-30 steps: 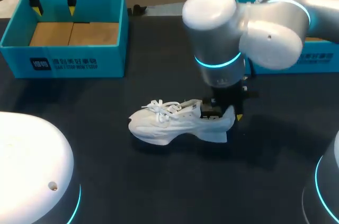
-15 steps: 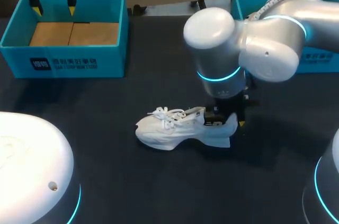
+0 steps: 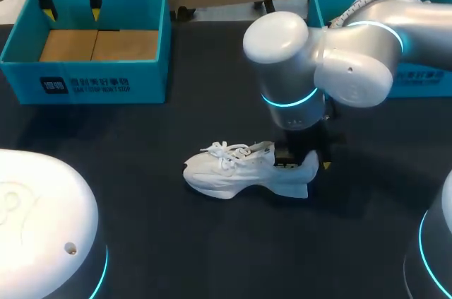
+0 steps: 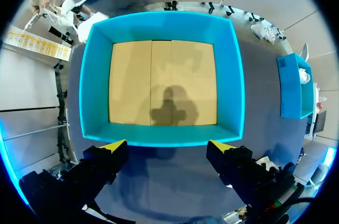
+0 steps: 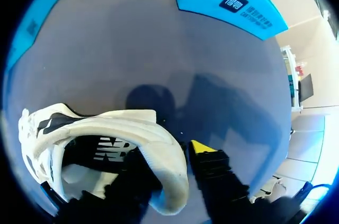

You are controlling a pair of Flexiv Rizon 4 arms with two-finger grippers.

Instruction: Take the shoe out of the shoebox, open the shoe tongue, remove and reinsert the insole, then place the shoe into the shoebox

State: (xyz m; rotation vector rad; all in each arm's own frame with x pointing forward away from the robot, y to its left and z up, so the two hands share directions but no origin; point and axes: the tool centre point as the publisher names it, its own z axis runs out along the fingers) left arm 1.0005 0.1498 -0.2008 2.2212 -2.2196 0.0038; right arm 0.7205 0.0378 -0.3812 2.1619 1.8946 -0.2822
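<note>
Now our right gripper (image 3: 304, 162) releases the heel of the white shoe (image 3: 233, 172), one finger inside, one outside. The shoe lies mid-table (image 3: 141, 207), toe toward 9 o'clock. Our left gripper (image 3: 69, 3), fingers spread and empty, hangs over the blue shoebox (image 3: 85, 85) at 11 o'clock.
</note>
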